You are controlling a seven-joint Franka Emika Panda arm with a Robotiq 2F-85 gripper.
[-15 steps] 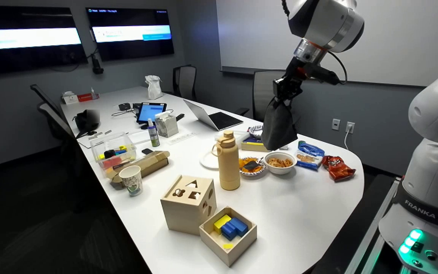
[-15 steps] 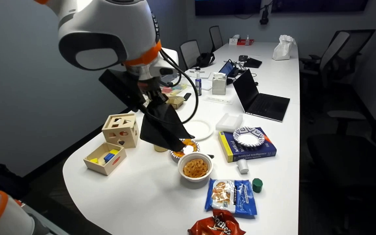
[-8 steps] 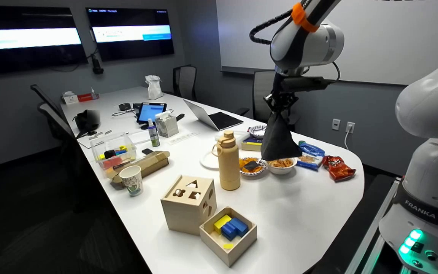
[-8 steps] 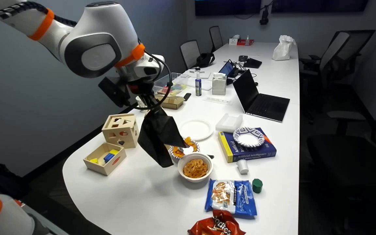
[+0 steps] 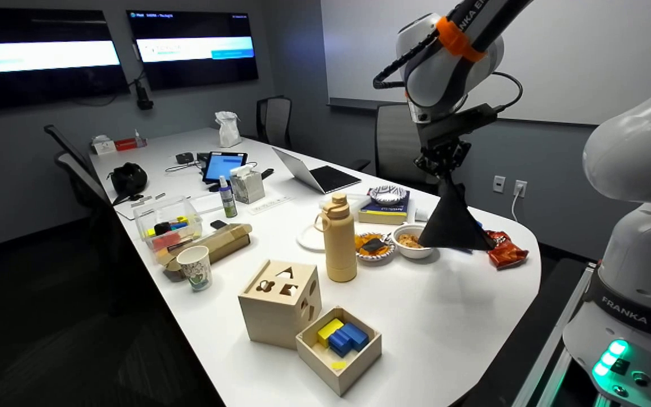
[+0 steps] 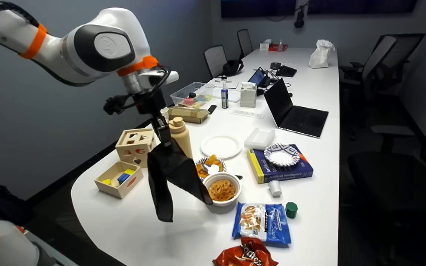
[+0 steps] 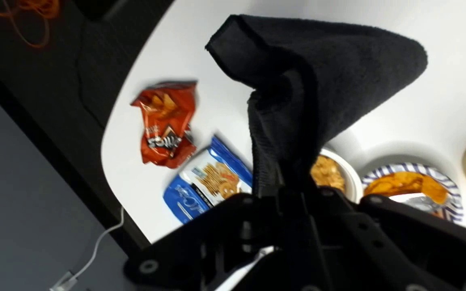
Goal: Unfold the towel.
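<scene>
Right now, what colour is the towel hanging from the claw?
The towel is dark charcoal grey, nearly black; it shows best in the wrist view.

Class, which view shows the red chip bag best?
The wrist view, with the red chip bag whole and uncovered. Exterior views show less: the picture edge crops the bag, or the towel partly covers it.

Matt cloth towel point(image 7: 334, 81), cube point(image 5: 278, 311) — smooth wood
</scene>
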